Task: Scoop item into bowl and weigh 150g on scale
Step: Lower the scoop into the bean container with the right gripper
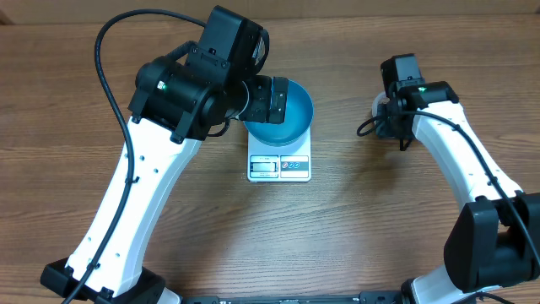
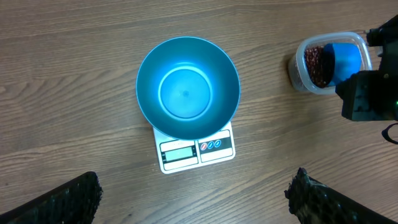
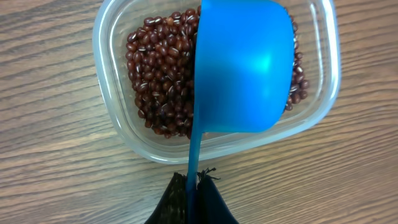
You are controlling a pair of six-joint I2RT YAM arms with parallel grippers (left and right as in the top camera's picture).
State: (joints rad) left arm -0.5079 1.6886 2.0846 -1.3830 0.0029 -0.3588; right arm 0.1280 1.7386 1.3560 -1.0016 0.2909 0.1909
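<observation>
— What sort of place is this?
— A robot lab bench, by the look of it. My left arm (image 1: 143, 194) and right arm (image 1: 460, 160) are fixed at the edge of a plain wood-grain desk (image 1: 354, 236), with a black cable (image 1: 97, 51) looping off.
— Not a kitchen?
— Only kitchen props set out for a trial: a scale (image 1: 279, 167), a bowl (image 2: 188, 93), a tub (image 3: 99, 43) of beans (image 3: 155, 81).

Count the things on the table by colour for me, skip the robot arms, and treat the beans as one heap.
Blue: 2, the bowl and the scoop
White: 1, the scale
Clear: 1, the tub
Red-brown: 1, the beans
Total: 5
</observation>
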